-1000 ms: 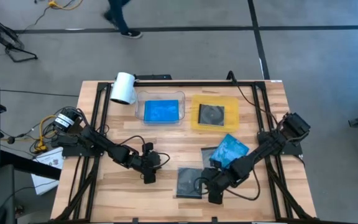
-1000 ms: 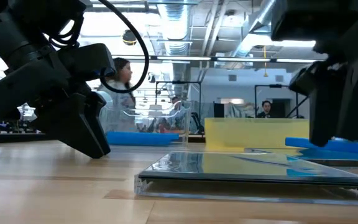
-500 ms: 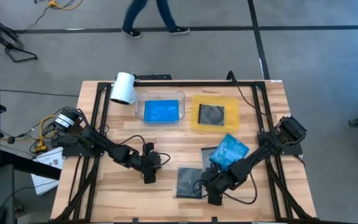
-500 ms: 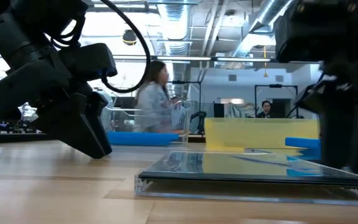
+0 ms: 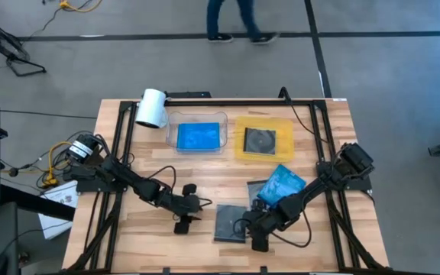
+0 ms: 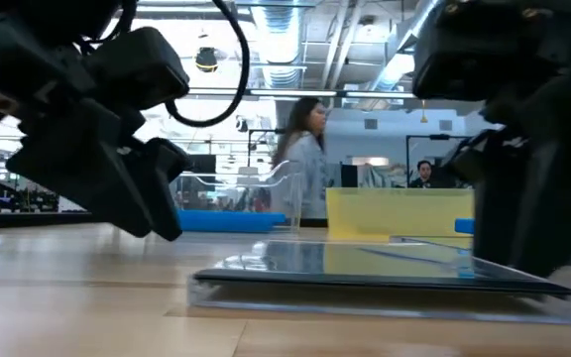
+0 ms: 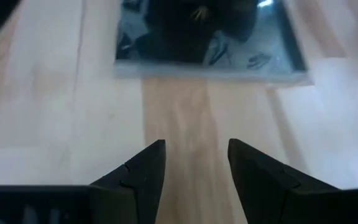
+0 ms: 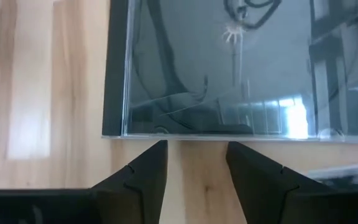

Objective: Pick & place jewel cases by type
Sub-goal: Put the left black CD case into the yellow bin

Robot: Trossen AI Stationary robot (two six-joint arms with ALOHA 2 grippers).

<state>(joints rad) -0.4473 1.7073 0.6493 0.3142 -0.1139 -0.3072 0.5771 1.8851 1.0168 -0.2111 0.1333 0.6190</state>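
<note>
The right hand [image 5: 252, 231] sits low on the bench [image 5: 205, 172], fingers parted and empty, a grey-clear jewel case [image 5: 230, 223] lying flat just ahead, its edge at the fingertips [image 8: 148, 168]; the left hand [image 5: 193, 215] waits on the case's other side, likewise parted, holding nothing.

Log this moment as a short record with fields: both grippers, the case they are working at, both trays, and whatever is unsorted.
left gripper: open, empty, low over the table, facing the grey-clear case
right gripper: open, at the same case's opposite edge
clear tray: holds a blue case
yellow tray: holds a grey-clear case with dark disc
unsorted: blue case lying over another case near the right arm
</note>
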